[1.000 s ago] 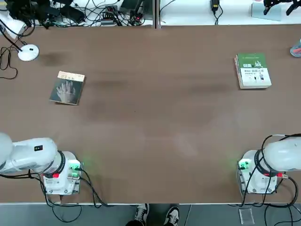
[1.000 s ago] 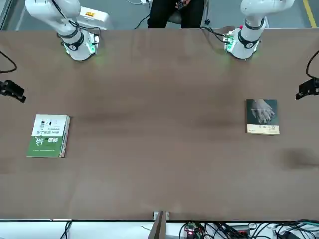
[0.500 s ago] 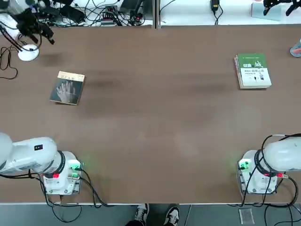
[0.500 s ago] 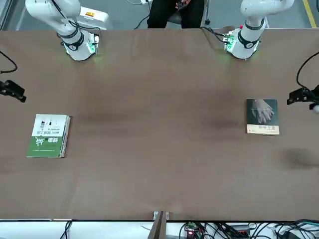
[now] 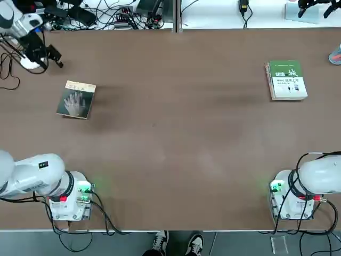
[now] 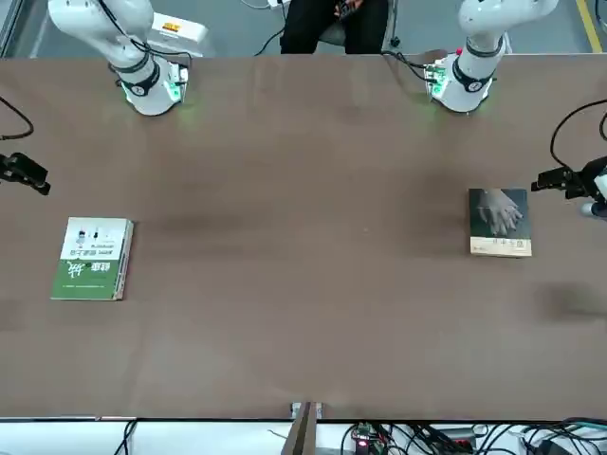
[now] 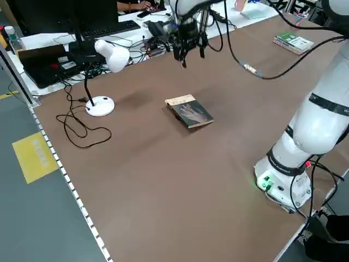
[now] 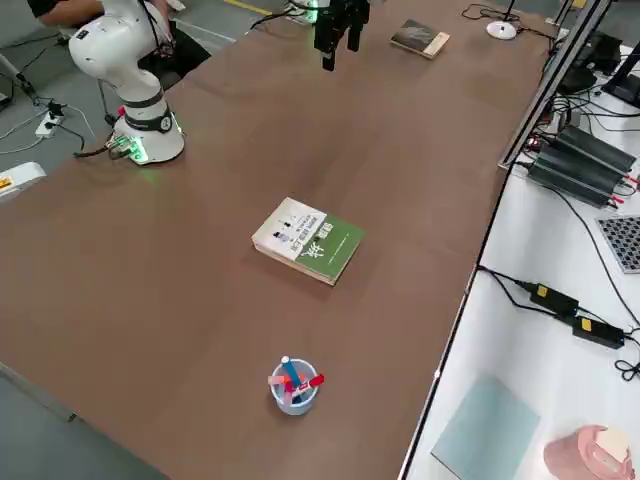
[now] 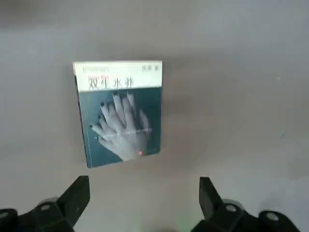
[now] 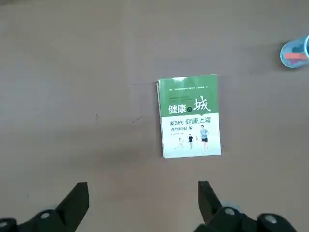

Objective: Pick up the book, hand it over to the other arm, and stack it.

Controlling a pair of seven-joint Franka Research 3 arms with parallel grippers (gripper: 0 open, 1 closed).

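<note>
Two books (image 5: pixel 76 100) on brown table (image 5: pixel 176 133) | left gripper (image 9: pixel 145 200), right gripper (image 10: pixel 143 205) released | person (image 6: pixel 338 24) behind

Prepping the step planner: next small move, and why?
Probably ease the left gripper over the dark book before lowering: its fingers stand open, off to one side of the book, which lies flat and ungripped on the table.

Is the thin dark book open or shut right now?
Shut. The dark book lies flat on the table, its front cover with the hand image facing up and no inside pages spread.
</note>
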